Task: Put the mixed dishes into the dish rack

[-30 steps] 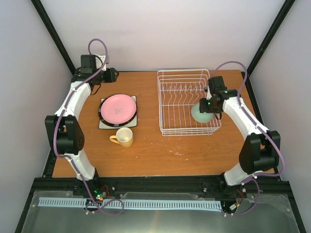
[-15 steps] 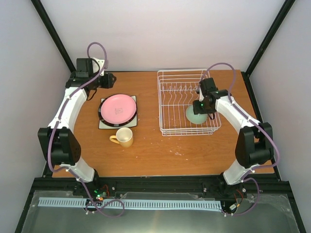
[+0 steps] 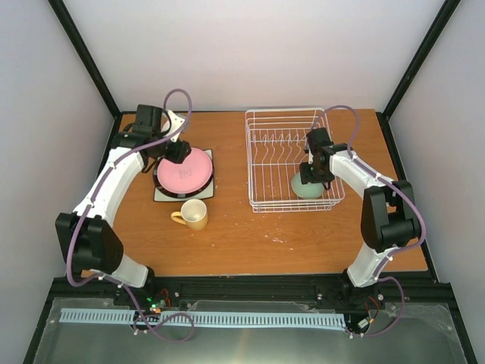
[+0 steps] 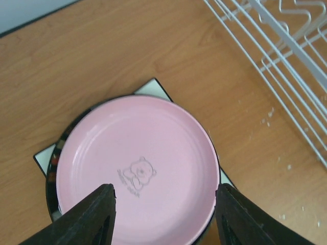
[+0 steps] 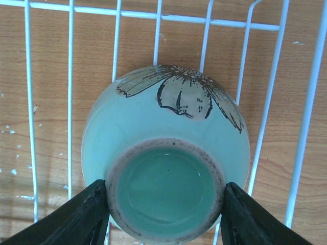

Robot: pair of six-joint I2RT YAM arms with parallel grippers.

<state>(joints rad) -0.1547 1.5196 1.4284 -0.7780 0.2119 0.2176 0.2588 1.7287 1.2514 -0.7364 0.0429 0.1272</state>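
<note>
A pink plate with a bear mark lies on a black-rimmed plate, stacked on a white square plate. Above the pink plate hovers my left gripper, open and holding nothing. A yellow mug stands upright in front of the stack. The mint-green bowl is upside down inside the white wire dish rack, near its front right. My right gripper is shut on the bowl's foot ring.
The rack's upright tines stand along its back half, and its wires show at the left wrist view's right edge. Black frame posts and white walls close in the table's sides and back. Crumbs dot the wood before the rack.
My left arm swung from the back left corner to above the pink plate, jaws a little wider. My right arm lowered the bowl into the rack.
</note>
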